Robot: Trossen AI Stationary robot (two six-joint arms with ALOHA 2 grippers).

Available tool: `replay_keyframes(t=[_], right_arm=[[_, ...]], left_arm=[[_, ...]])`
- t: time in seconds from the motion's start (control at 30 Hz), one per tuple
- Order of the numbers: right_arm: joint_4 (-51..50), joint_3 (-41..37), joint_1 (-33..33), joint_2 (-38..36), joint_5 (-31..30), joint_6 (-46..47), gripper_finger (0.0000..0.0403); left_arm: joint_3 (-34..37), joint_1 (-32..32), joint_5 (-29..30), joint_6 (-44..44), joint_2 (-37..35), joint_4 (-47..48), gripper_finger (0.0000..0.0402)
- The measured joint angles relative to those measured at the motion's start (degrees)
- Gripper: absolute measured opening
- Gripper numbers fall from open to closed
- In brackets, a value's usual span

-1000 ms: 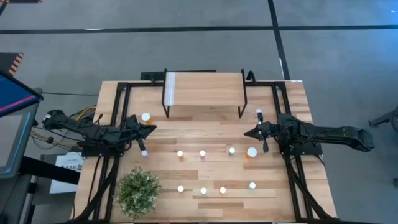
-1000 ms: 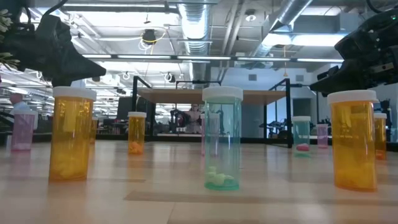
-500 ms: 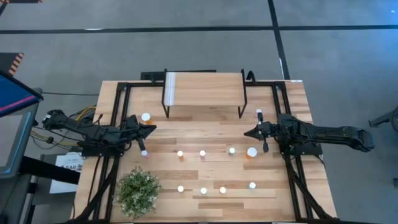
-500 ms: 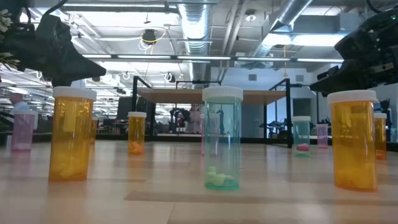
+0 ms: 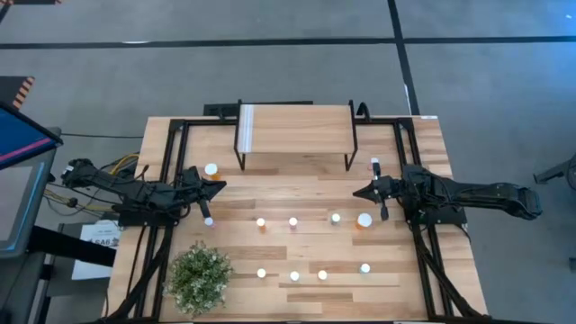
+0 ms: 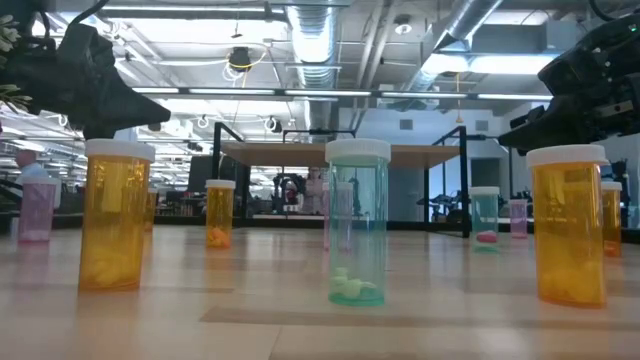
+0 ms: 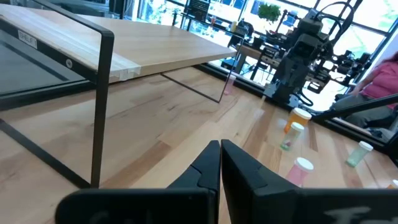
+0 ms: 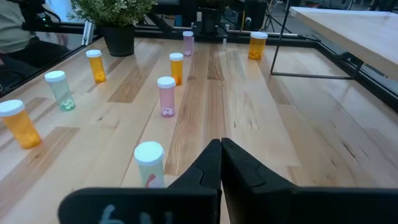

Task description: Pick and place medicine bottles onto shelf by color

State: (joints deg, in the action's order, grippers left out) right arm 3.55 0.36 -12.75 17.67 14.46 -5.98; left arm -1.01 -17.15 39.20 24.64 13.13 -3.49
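White-capped medicine bottles stand upright on their bases across the tabletop: a large orange one, a large orange one, a pink one and a teal one among several. The shelf stands on thin black legs at the far middle with a bare top. My left gripper hovers shut at the table's left, beside the large orange bottle, fingertips together. My right gripper hovers shut at the right, fingertips together, just behind a teal bottle.
A green potted plant stands at the near left corner. Black frame rails run along the table's left, right and far sides. A pink bottle stands close beside the right arm. Open wood lies between the shelf and the bottle rows.
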Motion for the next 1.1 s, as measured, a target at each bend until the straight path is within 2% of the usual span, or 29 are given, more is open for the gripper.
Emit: replay_keyframes(t=[0.7, 1.0, 1.1], right_arm=[[0.0, 0.0, 0.0, 0.0, 0.0, 0.0, 0.0027], [2.2, 0.0, -0.7, -0.1, -6.7, -0.1, 0.0027], [1.1, 0.0, -1.5, -0.1, -7.3, -0.1, 0.0027]], left_arm=[[0.0, 0.0, 0.0, 0.0, 0.0, 0.0, 0.0], [0.0, 0.0, 0.0, 0.0, 0.0, 0.0, 0.0], [0.0, 0.0, 0.0, 0.0, 0.0, 0.0, 0.0]])
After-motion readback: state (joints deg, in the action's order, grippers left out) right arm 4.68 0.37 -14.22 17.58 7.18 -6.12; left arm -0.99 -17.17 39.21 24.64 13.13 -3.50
